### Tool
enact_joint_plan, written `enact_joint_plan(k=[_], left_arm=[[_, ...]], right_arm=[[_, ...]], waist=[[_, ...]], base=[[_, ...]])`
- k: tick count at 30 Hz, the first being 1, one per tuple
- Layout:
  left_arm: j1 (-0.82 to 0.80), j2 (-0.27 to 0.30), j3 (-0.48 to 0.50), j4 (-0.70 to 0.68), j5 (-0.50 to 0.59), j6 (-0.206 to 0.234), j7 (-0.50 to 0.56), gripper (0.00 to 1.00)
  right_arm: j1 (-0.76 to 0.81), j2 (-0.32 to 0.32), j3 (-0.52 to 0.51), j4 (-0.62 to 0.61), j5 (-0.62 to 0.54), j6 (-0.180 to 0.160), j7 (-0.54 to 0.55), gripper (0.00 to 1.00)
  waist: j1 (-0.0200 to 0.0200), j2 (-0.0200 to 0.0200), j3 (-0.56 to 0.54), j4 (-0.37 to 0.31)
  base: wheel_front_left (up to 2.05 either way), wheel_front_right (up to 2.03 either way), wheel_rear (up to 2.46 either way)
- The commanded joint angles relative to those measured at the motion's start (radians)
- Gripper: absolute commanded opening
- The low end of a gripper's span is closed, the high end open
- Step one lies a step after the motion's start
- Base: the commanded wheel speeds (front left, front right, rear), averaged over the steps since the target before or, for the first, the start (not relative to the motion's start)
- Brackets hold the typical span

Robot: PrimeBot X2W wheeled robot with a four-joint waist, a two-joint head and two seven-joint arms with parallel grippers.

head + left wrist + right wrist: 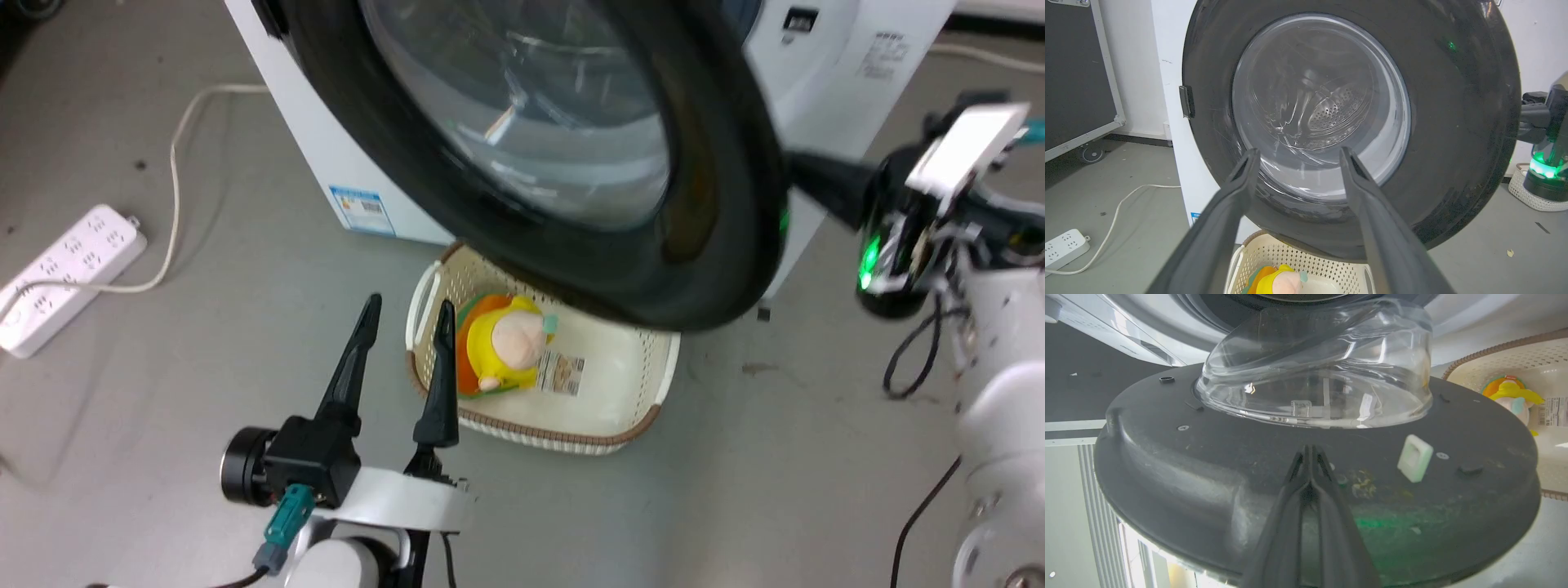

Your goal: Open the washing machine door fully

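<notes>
The washing machine door is swung partly out from the white machine, its glossy black rim overhanging a basket. From the front its clear window shows the steel drum behind. My right gripper is behind the door, shut, its tips together against the door's dark inner face just below the glass bowl. In the head view its fingers pass behind the door's right edge. My left gripper is open, holds nothing and hangs over the basket's left rim, pointing at the door front.
A cream basket with a yellow-orange plush toy sits on the floor under the door. A white power strip and its cable lie to the left. A second basket stands right, and a black wheeled case left.
</notes>
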State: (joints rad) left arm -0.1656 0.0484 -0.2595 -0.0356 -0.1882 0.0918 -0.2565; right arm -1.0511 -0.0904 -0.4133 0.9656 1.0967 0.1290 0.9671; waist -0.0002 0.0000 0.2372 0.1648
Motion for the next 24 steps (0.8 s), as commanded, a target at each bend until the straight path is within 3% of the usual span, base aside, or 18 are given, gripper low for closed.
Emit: enact_joint_plan(k=[1,7,10,11,13,24], left_arm=[[0.022,0.002,0.006,0.005,0.003,-0.007,-0.005,1.00],[0.074,0.002,0.002,0.018,0.010,-0.019,-0.005,1.00],[0.092,0.002,-0.007,0.025,0.007,-0.022,-0.005,1.00],[0.110,0.002,-0.018,0.033,0.003,-0.026,-0.005,1.00],[0.116,0.002,-0.023,0.038,0.002,-0.028,-0.005,1.00],[0.127,0.002,-0.031,0.103,0.001,-0.042,-0.005,1.00]], right_arm=[[0.047,0.016,0.009,-0.020,0.009,0.002,0.022,0.00],[0.160,0.039,0.062,-0.102,0.054,0.002,0.102,0.00],[0.203,0.040,0.152,-0.121,0.140,0.002,0.132,0.00],[0.265,0.040,0.298,-0.155,0.261,0.002,0.119,0.00],[0.295,0.040,0.368,-0.176,0.315,0.002,0.100,0.00],[0.382,0.040,0.612,-0.253,0.485,0.002,-0.026,0.00]], waist=[[0.0002,0.0000,-0.032,-0.002],[0.0002,0.0000,-0.076,-0.007],[0.0002,0.0000,-0.090,-0.002],[0.0002,0.0000,-0.104,0.003],[0.0002,0.0000,-0.110,0.006],[0.0002,0.0000,-0.120,0.020]], base=[[0.00,0.00,0.00],[0.00,0.00,0.00],[0.00,0.00,0.00],[0.00,0.00,0.00],[0.00,0.00,0.00],[0.00,0.00,0.00]])
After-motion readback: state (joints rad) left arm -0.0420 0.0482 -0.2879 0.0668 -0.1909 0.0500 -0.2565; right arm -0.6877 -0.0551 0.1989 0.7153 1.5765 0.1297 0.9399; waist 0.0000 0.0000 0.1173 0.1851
